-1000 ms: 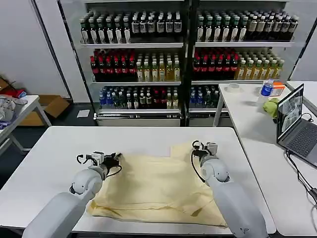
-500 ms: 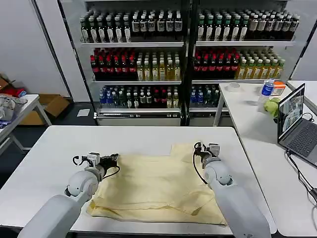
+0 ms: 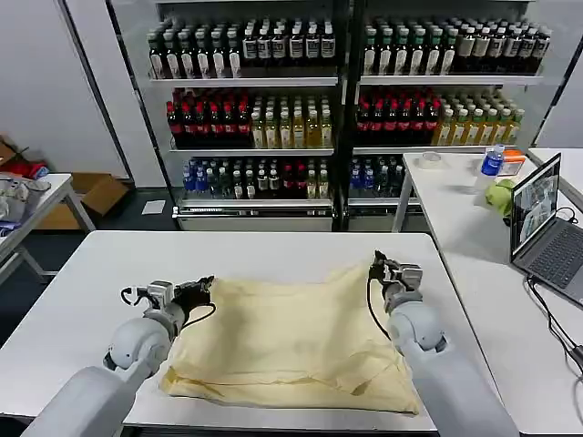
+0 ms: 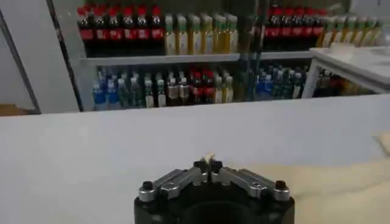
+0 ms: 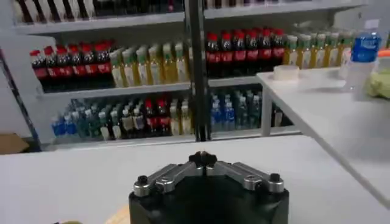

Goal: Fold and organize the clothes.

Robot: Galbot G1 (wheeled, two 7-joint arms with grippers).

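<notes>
I'm looking at the white counter [image 3: 273,255] filling the lower half of the head view, with the drinks shelves [image 3: 337,100] across the top of the frame. Spread over the lower middle of the counter is the cream-yellow shirt [image 3: 291,337], lying mostly flat, its near edge doubled over along the bottom of the frame. My left gripper [image 3: 196,289] sits at the shirt's upper left corner, left of centre in the frame, fingers pinched together on the cloth; in the left wrist view a sliver of yellow fabric pokes up between the closed tips of that gripper [image 4: 209,163], and more of the shirt [image 4: 341,189] trails off at the lower right of that frame. My right gripper [image 3: 383,267] is at the shirt's upper right corner, right of centre, where the fabric rises to a small peak at its fingers. In the right wrist view its tips [image 5: 203,159] meet, fully closed, but I can't make out cloth between them there.
</notes>
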